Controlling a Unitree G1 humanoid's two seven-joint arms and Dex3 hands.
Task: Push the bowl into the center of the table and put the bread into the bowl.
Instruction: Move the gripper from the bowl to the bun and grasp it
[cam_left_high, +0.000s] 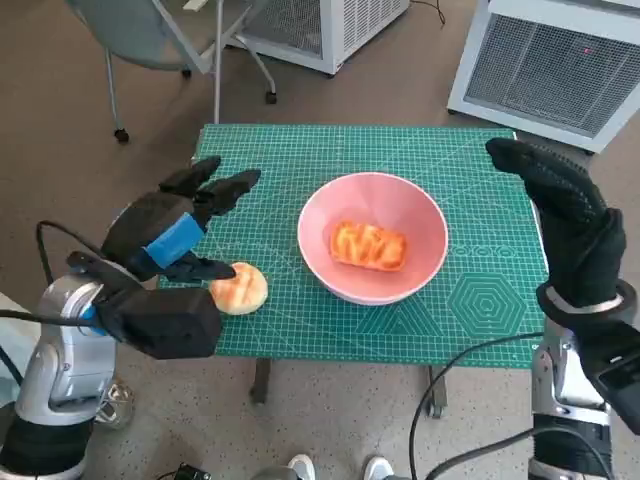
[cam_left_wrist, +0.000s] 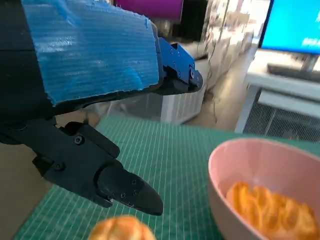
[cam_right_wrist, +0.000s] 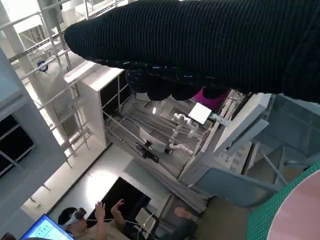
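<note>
The pink bowl (cam_left_high: 373, 236) sits close to the middle of the green worktop (cam_left_high: 300, 160), and one glazed piece of bread (cam_left_high: 369, 246) already lies inside it, its long side running roughly from 10 o'clock to 4 o'clock as seen from the robot's head. A second, round bun (cam_left_high: 238, 288) rests on the worktop near the front edge, at about 8 o'clock from the bowl and well apart from its rim.

What the next move seems to turn on is that bun and the left hand (cam_left_high: 175, 235). The hand hovers well above and beside it, fingers spread and holding nothing, with the bun lying at about 4 o'clock from the hand's middle, right under the lowest finger. In the left wrist view the bun (cam_left_wrist: 121, 229) peeks in just beneath a black fingertip (cam_left_wrist: 131, 191); they do not touch. The bun is round, so no axis dictates the grip.

The right hand (cam_left_high: 568, 212) is raised over the far right side of the worktop, at about 3 o'clock from the bowl, fingers extended and loosely apart, empty. It is much farther from the bun, so I would judge the left hand the one to take it and carry it toward 2 o'clock into the bowl.
</note>
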